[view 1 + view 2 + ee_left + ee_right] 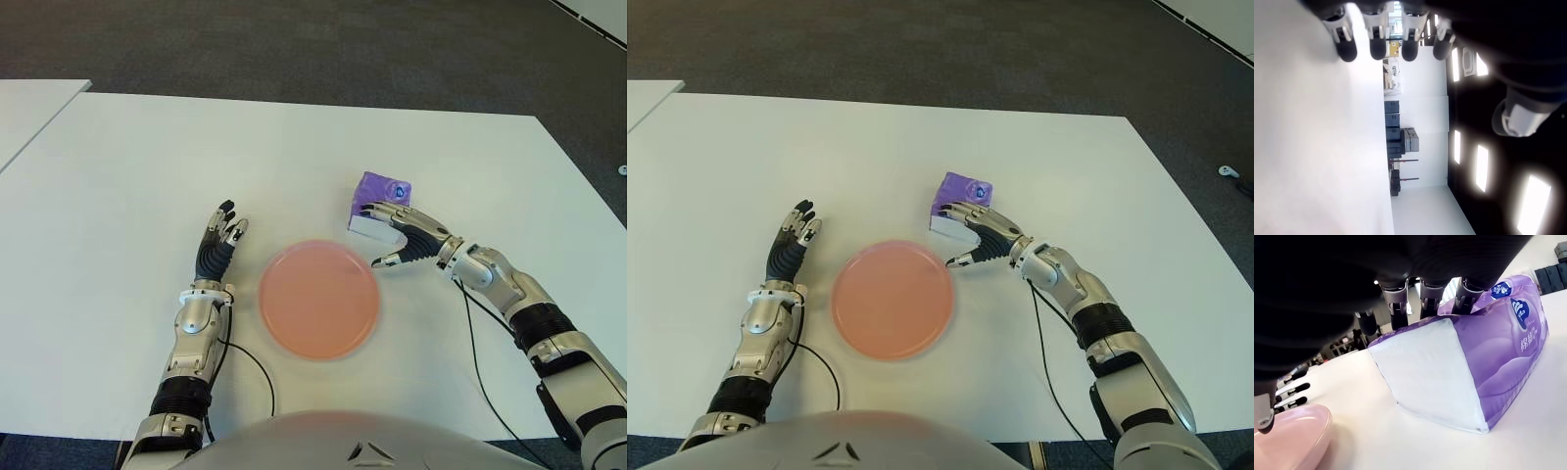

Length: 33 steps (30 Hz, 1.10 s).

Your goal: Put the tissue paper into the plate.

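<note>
Purple tissue pack [380, 205] is lying on the white surface [127, 166], just beside the pink plate [318, 299]. Right hand [404, 238] is reaching over it, fingers [1426, 293] spread, not yet gripping; closing comes next. Left hand [217, 244] is idling open beside the plate's left.

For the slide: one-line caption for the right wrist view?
Right hand fingers draped over the purple tissue pack, thumb open, pink plate alongside on the table.

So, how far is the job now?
Nothing is done yet: the pink plate holds nothing. The right hand has its fingers over the purple tissue pack, which lies on the table beside the plate. Gripping, lifting and placing remain. The left hand shows open, left of the plate.
</note>
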### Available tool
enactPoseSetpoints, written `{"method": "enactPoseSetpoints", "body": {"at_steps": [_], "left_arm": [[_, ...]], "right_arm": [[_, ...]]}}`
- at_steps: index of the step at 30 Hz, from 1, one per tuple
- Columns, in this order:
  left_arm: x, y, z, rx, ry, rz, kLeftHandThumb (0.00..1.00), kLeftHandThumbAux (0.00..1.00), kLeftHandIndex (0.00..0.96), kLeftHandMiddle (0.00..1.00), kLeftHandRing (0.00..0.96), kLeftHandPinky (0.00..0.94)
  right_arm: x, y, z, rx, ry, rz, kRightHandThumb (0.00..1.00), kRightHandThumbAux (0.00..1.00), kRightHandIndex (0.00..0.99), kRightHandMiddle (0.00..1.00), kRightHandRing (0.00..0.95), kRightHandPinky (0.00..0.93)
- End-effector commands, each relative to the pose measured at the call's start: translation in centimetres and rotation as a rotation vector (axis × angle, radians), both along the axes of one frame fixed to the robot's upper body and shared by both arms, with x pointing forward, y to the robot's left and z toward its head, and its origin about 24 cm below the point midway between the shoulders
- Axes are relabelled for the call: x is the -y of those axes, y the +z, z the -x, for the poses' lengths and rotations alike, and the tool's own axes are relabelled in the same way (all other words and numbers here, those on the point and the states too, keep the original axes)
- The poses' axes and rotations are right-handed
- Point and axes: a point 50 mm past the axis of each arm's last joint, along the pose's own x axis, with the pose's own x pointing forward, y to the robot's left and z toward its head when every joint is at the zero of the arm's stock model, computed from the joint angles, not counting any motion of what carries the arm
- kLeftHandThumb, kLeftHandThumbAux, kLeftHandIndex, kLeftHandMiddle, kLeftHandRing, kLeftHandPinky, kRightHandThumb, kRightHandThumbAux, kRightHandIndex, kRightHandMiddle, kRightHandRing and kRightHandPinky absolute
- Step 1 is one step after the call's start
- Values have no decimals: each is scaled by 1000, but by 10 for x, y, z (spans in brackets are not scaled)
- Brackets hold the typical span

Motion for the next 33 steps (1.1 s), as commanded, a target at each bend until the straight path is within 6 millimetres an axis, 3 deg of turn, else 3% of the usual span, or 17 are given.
{"method": "enactPoseSetpoints", "body": {"at_steps": [1,6,8,10,13,17,19,26,33], "left_arm": [[-1,-11,3,-69,-14,6,0,443,0,0,0,0],[-1,-12,2,-73,-19,4,0,444,0,0,0,0],[0,-12,1,-76,-19,3,0,443,0,0,0,0],[0,-12,1,-77,-19,2,0,444,0,0,0,0],[-1,-12,1,-77,-20,0,0,444,0,0,0,0],[-1,-12,2,-72,-24,-2,0,442,0,0,0,0],[-1,-12,3,-68,-24,-4,0,442,0,0,0,0],[-2,-12,3,-63,-17,-8,0,445,0,0,0,0],[-4,-12,4,-69,-11,-12,0,450,0,0,0,0]], "right_arm": [[5,-38,19,-188,-5,112,104,457,0,0,0,0],[4,-38,18,-188,-6,112,104,457,0,0,0,0],[34,-4,61,-112,31,227,93,455,0,0,0,0],[36,17,80,-76,72,289,86,454,0,0,0,0],[37,29,77,-36,47,256,91,454,0,0,0,0],[39,69,63,73,-4,164,122,461,0,0,0,0],[37,78,61,111,-16,130,139,465,0,0,0,0],[30,92,62,202,-49,54,151,454,0,0,0,0],[22,115,49,297,-72,26,130,432,0,0,0,0]]}}
